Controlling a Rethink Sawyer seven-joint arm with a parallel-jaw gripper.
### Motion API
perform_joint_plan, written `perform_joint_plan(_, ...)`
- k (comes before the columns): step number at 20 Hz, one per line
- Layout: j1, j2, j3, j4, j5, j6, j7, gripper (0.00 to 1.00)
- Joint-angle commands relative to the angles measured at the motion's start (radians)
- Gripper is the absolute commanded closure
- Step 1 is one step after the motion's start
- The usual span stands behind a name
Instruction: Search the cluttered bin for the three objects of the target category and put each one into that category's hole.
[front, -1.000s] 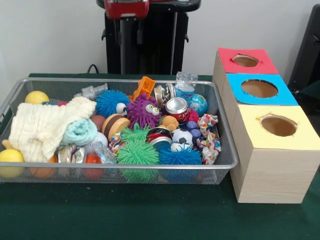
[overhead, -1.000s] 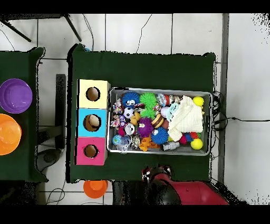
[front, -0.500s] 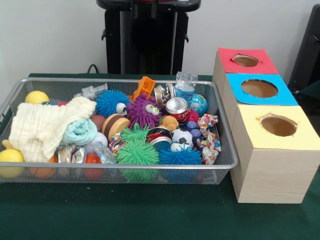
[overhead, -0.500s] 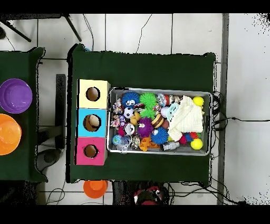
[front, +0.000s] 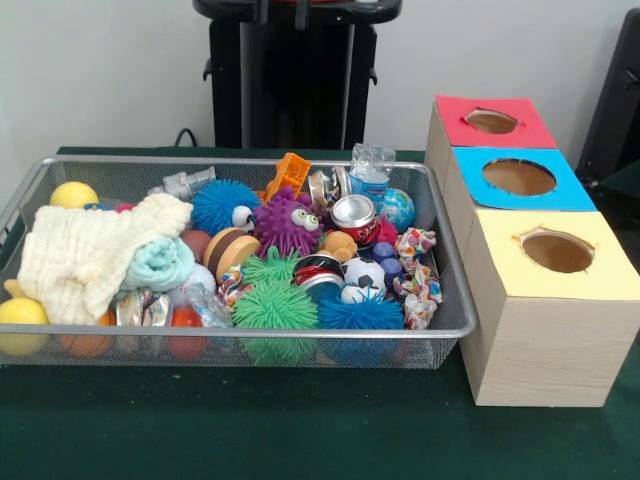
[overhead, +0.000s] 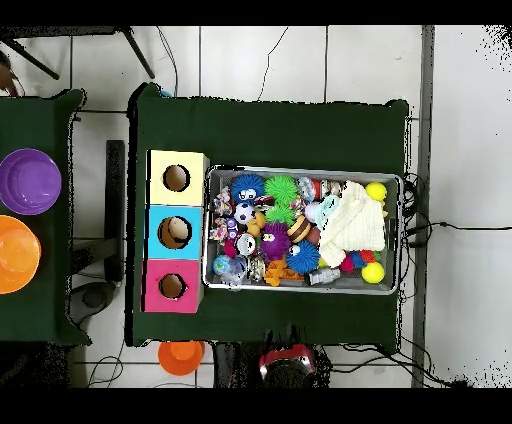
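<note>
A wire mesh bin (front: 240, 163) (overhead: 395, 232) holds a heap of toys: spiky balls in green (front: 274, 305), blue (front: 222, 203) and purple (front: 286, 222), a crushed red can (front: 354, 215), a plastic bottle (front: 370, 168), a small football (front: 362, 277), yellow balls (front: 73, 194) and a cream cloth (front: 85, 250). Beside the bin stand three wooden boxes, each with a round hole in its top: red (front: 492, 121) (overhead: 172, 286), blue (front: 518, 177) (overhead: 174, 232) and yellow (front: 556, 251) (overhead: 176, 178). My gripper (front: 281, 10) is drawn back high beyond the bin's far side, only its two tips showing, apart and holding nothing.
In the overhead view the red arm (overhead: 285, 360) sits at the bottom edge behind the green table (overhead: 270, 130). A purple bowl (overhead: 28, 181) and an orange bowl (overhead: 18, 253) rest on a side table, and an orange bucket (overhead: 181, 355) stands on the floor.
The red arm has pulled back: it rose out of the front view's top and slid toward the bottom edge overhead. The bin's contents have not moved.
</note>
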Motion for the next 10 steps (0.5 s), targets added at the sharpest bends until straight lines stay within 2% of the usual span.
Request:
perform_joint_plan(1, -0.034, 0.057, -0.099, 0.166, -0.201, 0.01, 0.131, 0.0)
perform_joint_plan(10, -0.024, 0.092, -0.166, 0.144, -0.288, -0.032, 0.141, 0.0)
